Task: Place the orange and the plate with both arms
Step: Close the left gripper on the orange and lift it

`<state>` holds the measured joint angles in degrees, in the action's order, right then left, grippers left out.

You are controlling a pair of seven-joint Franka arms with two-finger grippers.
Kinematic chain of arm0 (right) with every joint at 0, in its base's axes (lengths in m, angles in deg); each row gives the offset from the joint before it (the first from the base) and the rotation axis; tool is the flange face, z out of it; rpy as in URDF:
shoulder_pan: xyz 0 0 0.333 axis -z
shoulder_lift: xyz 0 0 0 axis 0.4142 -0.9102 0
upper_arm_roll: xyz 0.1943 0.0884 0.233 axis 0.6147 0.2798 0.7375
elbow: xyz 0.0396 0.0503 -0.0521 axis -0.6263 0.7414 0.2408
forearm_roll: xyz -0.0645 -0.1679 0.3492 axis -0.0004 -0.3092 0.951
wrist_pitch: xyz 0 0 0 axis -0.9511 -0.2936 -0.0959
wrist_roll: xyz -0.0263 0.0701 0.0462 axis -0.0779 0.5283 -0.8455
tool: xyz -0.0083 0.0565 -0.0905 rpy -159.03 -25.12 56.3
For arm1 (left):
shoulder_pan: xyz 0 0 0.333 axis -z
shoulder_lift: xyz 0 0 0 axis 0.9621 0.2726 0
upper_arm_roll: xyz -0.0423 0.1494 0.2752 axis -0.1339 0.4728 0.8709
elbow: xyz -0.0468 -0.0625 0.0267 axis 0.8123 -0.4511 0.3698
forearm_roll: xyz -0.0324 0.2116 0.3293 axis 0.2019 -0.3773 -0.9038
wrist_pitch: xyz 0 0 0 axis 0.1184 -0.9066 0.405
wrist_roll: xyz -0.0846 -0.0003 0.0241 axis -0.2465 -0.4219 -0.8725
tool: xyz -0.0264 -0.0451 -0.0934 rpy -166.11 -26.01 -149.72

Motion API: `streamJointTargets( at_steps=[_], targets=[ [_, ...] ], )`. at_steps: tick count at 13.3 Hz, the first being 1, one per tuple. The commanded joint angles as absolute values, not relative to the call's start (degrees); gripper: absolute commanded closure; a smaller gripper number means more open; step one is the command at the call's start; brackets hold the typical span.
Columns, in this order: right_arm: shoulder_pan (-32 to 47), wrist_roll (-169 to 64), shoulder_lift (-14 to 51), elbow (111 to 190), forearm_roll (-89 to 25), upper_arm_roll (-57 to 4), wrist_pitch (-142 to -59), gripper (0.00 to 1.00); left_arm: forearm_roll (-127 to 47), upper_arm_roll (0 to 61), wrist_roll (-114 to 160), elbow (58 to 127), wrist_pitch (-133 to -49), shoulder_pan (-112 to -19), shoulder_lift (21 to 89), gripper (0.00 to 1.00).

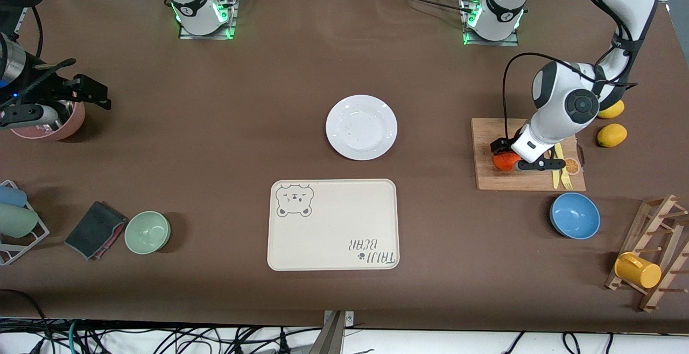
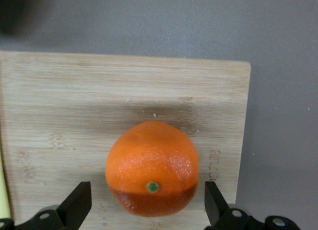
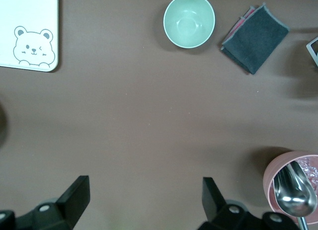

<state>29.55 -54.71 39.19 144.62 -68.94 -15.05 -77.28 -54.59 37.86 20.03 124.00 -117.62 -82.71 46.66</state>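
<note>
Orange (image 2: 151,168) on cutting board (image 2: 74,115), stem dimple up, between spread left gripper (image 2: 147,202) fingers; right gripper (image 3: 146,202) spread.

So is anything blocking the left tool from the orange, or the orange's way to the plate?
Nothing visible. The left tool is open and straddles the orange on the cutting board. Between the board and the plate lies only bare table.

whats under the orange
The orange sits on a wooden cutting board, between the open fingers of the left tool. The patch of board directly beneath the fruit is covered.
</note>
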Motion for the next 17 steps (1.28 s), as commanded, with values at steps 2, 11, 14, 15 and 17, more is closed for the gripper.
streamJointTargets(
  at_steps=[2, 11, 14, 15, 17],
  targets=[
    [29.9, -54.8, 39.5, 144.8, -67.7, -14.9, -77.3, 0.0, -55.9, 37.7, 20.6, 122.8, -119.4, -83.1, 49.4, 0.0],
    [29.9, -54.8, 39.5, 144.8, -67.7, -15.0, -77.2, 0.0, -56.3, 37.8, 21.1, 122.3, -119.4, -80.0, 43.0, 1.0],
    [30.1, -54.8, 39.5, 144.8, -67.7, -15.1, -77.2, 0.0, -48.8, 36.3, 19.6, 120.2, -119.4, -74.3, 43.1, 1.0],
    [30.1, -54.8, 39.5, 144.8, -67.7, -15.1, -77.1, 0.0, -43.5, 35.6, 17.1, 119.0, -119.4, -71.9, 43.1, 1.0],
    [30.2, -54.8, 39.5, 144.8, -67.7, -15.1, -77.1, 0.0, -40.8, 35.6, 13.3, 116.3, -119.4, -67.3, 44.0, 1.0]
  ],
)
